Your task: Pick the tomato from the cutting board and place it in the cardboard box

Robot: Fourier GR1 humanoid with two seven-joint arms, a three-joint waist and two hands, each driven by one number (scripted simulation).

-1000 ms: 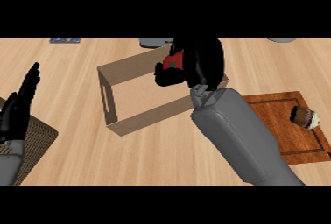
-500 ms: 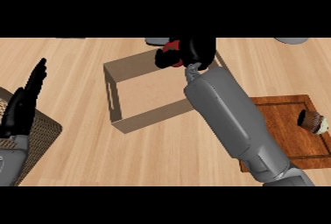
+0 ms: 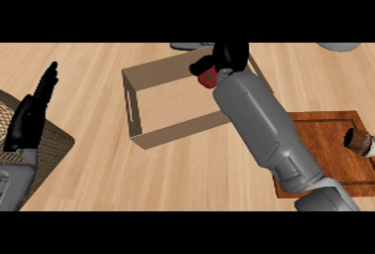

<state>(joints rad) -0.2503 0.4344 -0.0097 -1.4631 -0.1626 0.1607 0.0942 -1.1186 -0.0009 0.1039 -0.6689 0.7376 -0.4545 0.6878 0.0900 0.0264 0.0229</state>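
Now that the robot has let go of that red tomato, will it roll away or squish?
The small round red tomato, let go by the right robot hand and lying in the open brown cardboard box, would probably roll a little, being round. The box's upright walls would likely stop it. It looks smooth, so perhaps slippery; how soft it is cannot be told.

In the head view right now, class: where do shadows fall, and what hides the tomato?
Head view: the cardboard box has a darker inner left wall; the right hand and wrist cover only the tomato's edge, so most of it shows; no glare on the counter.
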